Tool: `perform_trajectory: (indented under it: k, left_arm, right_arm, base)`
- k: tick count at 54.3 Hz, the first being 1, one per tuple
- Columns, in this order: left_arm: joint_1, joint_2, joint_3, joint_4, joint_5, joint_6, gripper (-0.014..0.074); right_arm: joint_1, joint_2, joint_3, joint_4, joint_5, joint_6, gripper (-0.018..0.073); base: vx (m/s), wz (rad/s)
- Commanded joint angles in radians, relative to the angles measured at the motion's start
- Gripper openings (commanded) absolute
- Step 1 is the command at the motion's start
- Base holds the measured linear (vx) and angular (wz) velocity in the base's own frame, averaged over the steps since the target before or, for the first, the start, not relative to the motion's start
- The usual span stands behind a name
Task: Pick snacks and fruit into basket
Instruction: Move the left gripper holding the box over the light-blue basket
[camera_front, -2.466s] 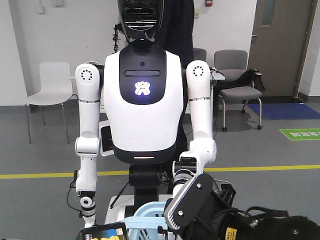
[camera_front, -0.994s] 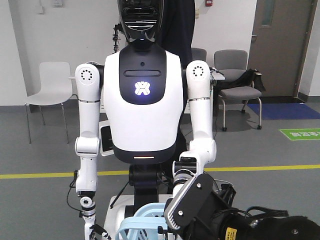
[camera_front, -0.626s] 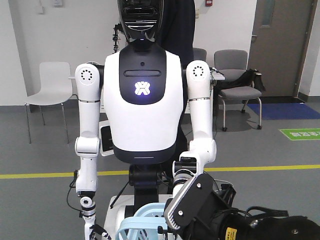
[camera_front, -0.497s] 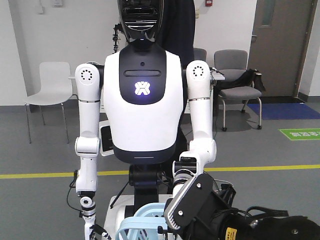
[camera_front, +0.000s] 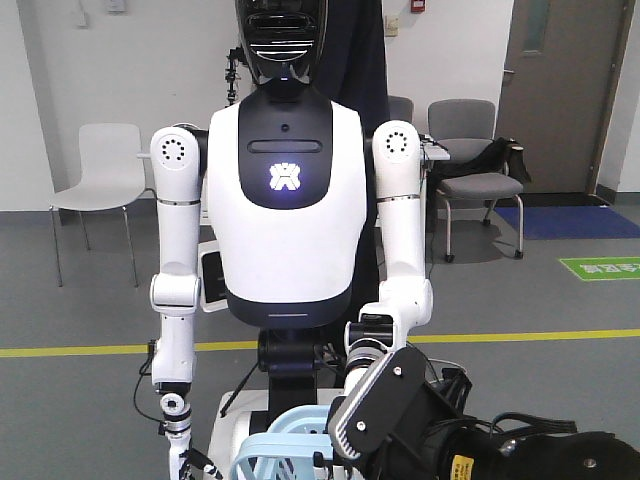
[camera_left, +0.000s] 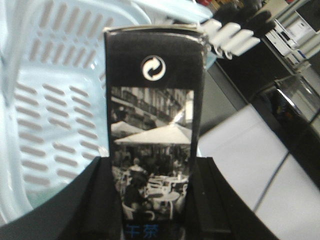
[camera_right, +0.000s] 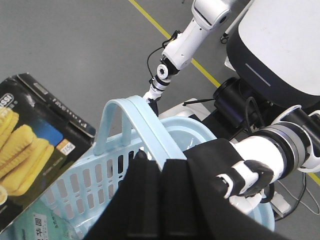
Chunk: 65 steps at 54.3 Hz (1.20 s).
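My left gripper (camera_left: 152, 165) is shut on the black snack box (camera_left: 152, 100), one black finger on each long side. The box is held beside the light blue basket (camera_left: 55, 100). The right wrist view shows the same box (camera_right: 30, 145), printed with yellow wafer rolls, left of the basket (camera_right: 100, 185), with a teal pouch (camera_right: 25, 225) below it. My right gripper (camera_right: 160, 162) is shut with its fingers pressed together, right over the basket handle (camera_right: 135, 120). The front view shows the handle, the rim and part of the slotted wall. No fruit shows.
A white humanoid robot (camera_front: 285, 200) stands just behind the basket, with one hand (camera_right: 245, 180) at the far rim. Chairs (camera_front: 100, 180) stand along the back wall. A yellow line (camera_front: 80, 351) crosses the grey floor. A white surface (camera_left: 260, 170) lies right of the box.
The black box that showed at the bottom of the front view 2.5 s ago has left that view. The right arm and the humanoid have not moved.
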Motion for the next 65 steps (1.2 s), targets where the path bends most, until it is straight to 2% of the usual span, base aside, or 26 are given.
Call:
perform_trajectory:
  k: [1,5,9,20,32,40,46,50,60,65]
  left_arm:
    - [-0.007,-0.063,-0.018,-0.083,-0.234,0.112,0.0003]
    - [-0.007,-0.087,-0.018,-0.126,-0.234,0.209,0.0003]
    - [-0.007,-0.102,-0.018,-0.159,-0.236,0.269,0.0003]
    - [-0.007,-0.113,-0.018,-0.22,-0.267,0.376,0.0003]
    - [-0.008,-0.11,-0.018,-0.248,-0.267,0.373,0.0003]
    - [-0.046,-0.11,-0.018,-0.388,-0.267,0.37,0.0003]
    - [-0.071,-0.11,-0.018,-0.451,-0.267,0.385,0.0003]
    - [-0.09,-0.11,-0.018,-0.455,-0.267,0.436,0.0003]
    - [-0.145,-0.11,-0.018,-0.476,-0.267,0.636,0.0003]
    - [-0.166,-0.11,-0.019,-0.505,-0.267,0.674,0.0003]
  right_arm:
    - [-0.001,-0.041,-0.03,-0.044,0.025,-0.004,-0.0013]
    - [-0.001,-0.041,-0.03,-0.044,0.025,-0.004,-0.0013]
    - [-0.001,-0.041,-0.03,-0.044,0.025,-0.004,-0.0013]
    - [-0.001,-0.041,-0.03,-0.045,0.025,-0.005,-0.0013]
    - [-0.001,-0.041,-0.03,-0.045,0.025,-0.005,-0.0013]
    - [-0.001,-0.041,-0.03,-0.045,0.025,-0.005,-0.0013]
    - [-0.001,-0.041,-0.03,-0.045,0.025,-0.005,-0.0013]
    - [-0.001,-0.041,-0.03,-0.045,0.025,-0.005,-0.0013]
    - [-0.001,-0.041,-0.03,-0.045,0.025,-0.005,-0.0013]
    - [-0.001,-0.041,-0.03,-0.045,0.025,-0.005,-0.0013]
  base:
    - [0.0,0.0]
    - [0.0,0.0]
    - [0.0,0.0]
    - [0.0,0.0]
    - [0.0,0.0]
    - [0.0,0.0]
    - [0.0,0.0]
    - [0.0,0.0]
    - [0.0,0.0]
    - [0.0,0.0]
